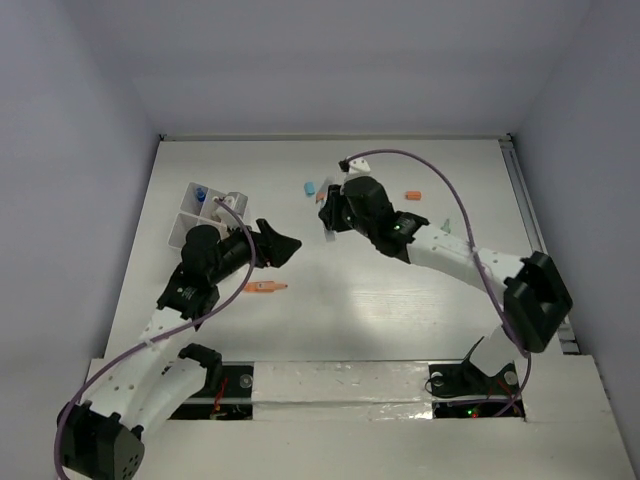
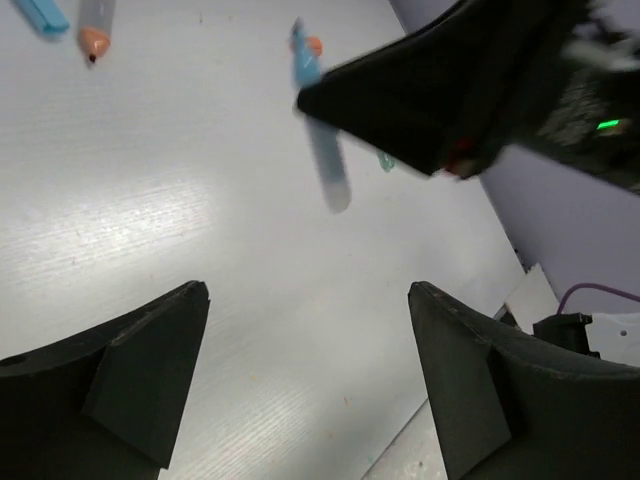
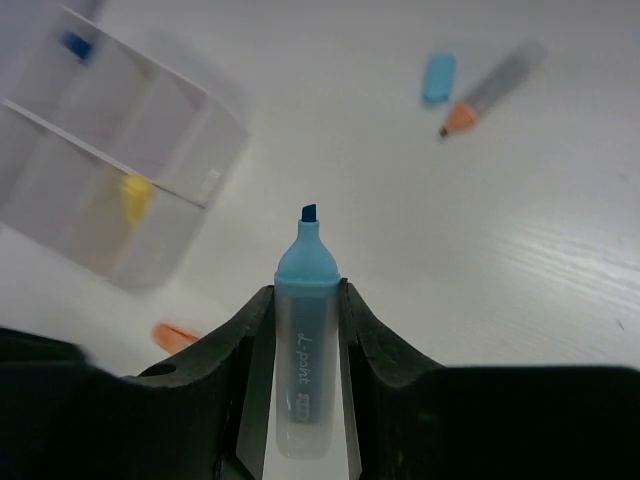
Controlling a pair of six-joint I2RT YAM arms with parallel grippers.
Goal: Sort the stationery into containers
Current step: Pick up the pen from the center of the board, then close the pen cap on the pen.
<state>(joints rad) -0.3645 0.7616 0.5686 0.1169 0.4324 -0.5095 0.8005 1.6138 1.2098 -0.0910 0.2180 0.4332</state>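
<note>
Blue and translucent, the uncapped highlighter is pinched by its barrel between the closed fingers of the right gripper. It appears to be held clear of the table, with its chisel tip bare and leading. That wet tip is our first worry: if it brushes a wall on the way in, it will streak ink on the white divided box. The box looks thin and light, so we judge that even a modest nudge from the pen or a finger would shove or tip it and spill the yellow piece already in one compartment. The left gripper hovers with its jaws apart and nothing between them. It hangs just beside the box, roughly between the box and the right arm, so a straight carry across risks a clash of the two arms. The barrel is smooth and gripped near one end, so a jolt could make it swivel or slide out. We think it could also bridge a divider instead of dropping in. The loose orange marker lies near that path too.
</note>
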